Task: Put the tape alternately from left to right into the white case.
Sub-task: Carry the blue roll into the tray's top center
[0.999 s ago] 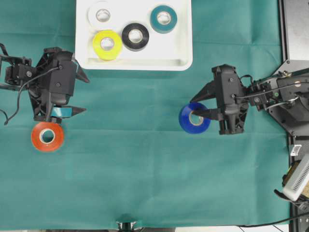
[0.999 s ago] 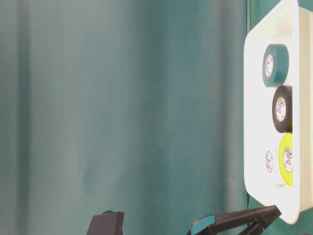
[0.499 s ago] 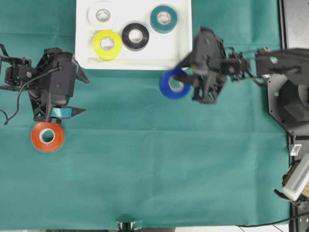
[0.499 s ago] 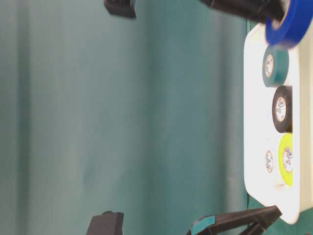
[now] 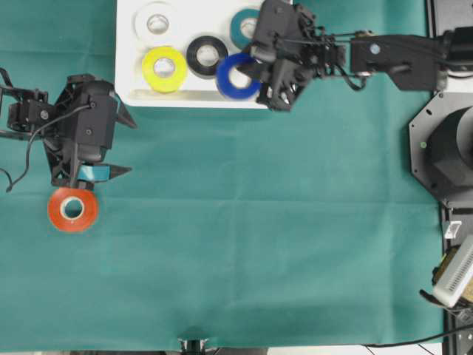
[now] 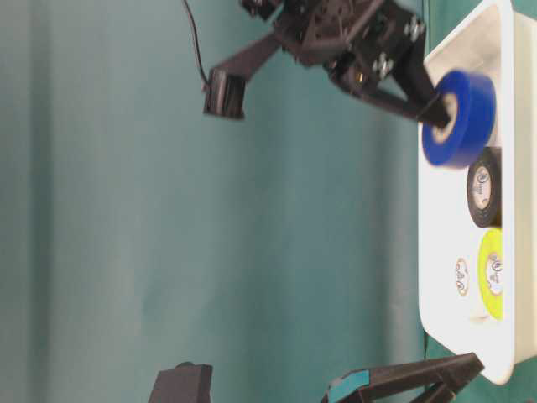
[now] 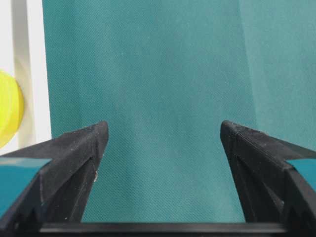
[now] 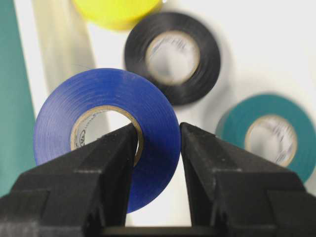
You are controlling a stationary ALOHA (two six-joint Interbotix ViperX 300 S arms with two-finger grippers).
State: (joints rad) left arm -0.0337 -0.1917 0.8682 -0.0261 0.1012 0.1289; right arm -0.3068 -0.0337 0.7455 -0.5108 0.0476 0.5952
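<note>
My right gripper point(image 5: 249, 68) point(image 8: 158, 129) is shut on the blue tape point(image 5: 233, 78) point(image 6: 460, 117) point(image 8: 89, 94), one finger through its core and one outside. It holds the roll face up over the front part of the white case point(image 5: 207, 100) point(image 6: 435, 252) point(image 8: 237, 84). White point(image 5: 156, 24), yellow point(image 5: 164, 68), black point(image 5: 207, 55) point(image 8: 173, 57) and teal point(image 5: 241, 27) point(image 8: 269, 133) tape lie in the case, the teal partly hidden by the arm. The orange-red tape point(image 5: 72, 209) lies on the cloth. My left gripper point(image 5: 127, 146) point(image 7: 163, 131) is open just above that roll, nothing between its fingers.
A green cloth point(image 5: 244, 244) covers the table. The right arm's base point(image 5: 443, 155) and dark equipment point(image 5: 452, 44) stand along the right edge. The case rim point(image 7: 32, 74) and yellow roll point(image 7: 7, 113) show at the left of the left wrist view.
The right arm has carried the blue tape from the cloth at middle right up and leftward to over the case. The left arm has stayed still.
</note>
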